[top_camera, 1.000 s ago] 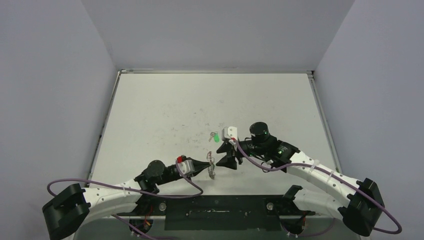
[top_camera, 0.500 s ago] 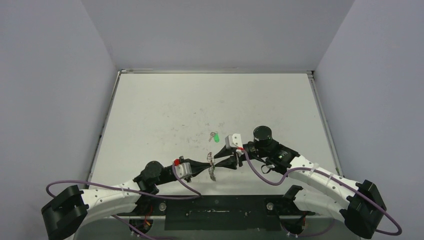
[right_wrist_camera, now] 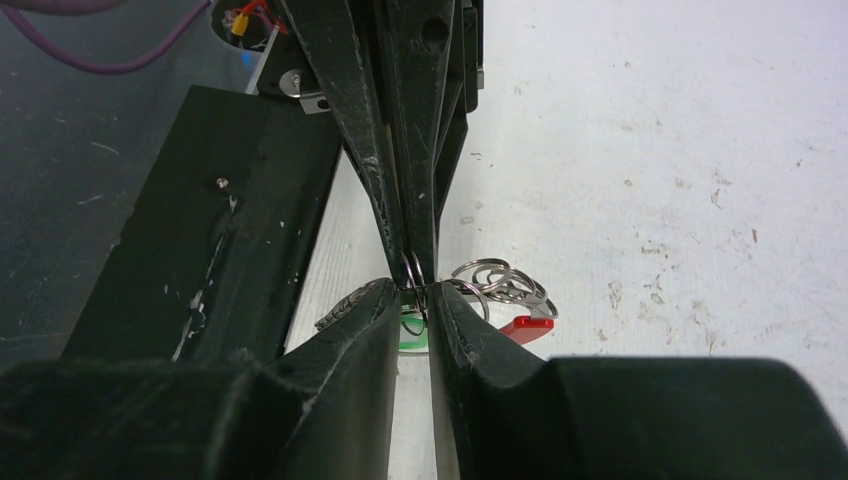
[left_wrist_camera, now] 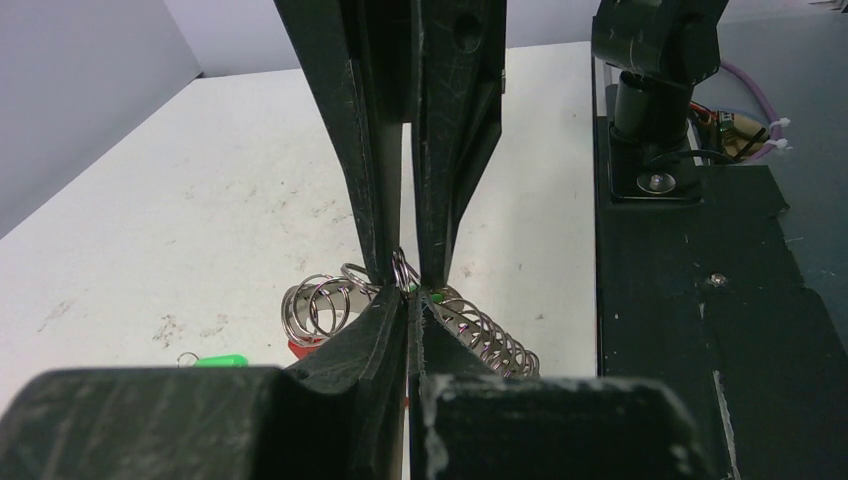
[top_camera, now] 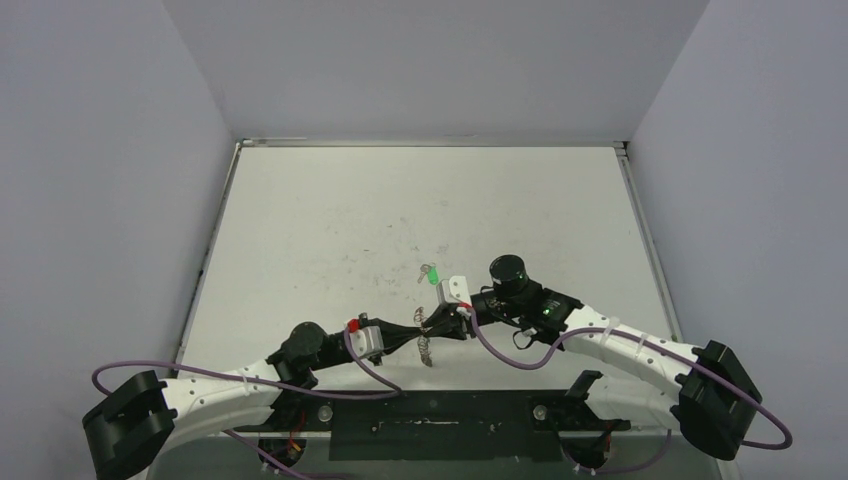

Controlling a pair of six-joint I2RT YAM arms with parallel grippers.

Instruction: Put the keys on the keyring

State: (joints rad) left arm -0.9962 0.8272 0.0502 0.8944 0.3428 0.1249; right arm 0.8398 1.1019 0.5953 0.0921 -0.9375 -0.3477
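The keyring [top_camera: 426, 343], a loop of silvery wire coils with one curved red plastic segment, hangs well above the white table [top_camera: 330, 210], close to the middle of its near edge, between the tips of the two black grippers. The left gripper [top_camera: 419, 329] has its fingers pressed fully together on one strand of the loop. In the left wrist view the coils [left_wrist_camera: 318, 305] droop to either side of that pinch, so this arm seems to act as the clamp that holds the ring off the table and steady.

The right gripper [top_camera: 438, 325] meets it head-on from the opposite side. Its fingers stand only a narrow slit apart around a neighbouring turn of wire [right_wrist_camera: 412, 285]. I cannot tell whether they are pinching it yet. Taking a second hold right beside the first probably serves to pull the strands apart and open a gap for threading.

The keys [top_camera: 431, 273], tiny silver metal pieces on a bright green plastic tag, lie flat on the table just beyond the right gripper, toward the far edge, touched by neither arm. They are likely left there until the ring is opened, within short reach, so threading is not yet begun.
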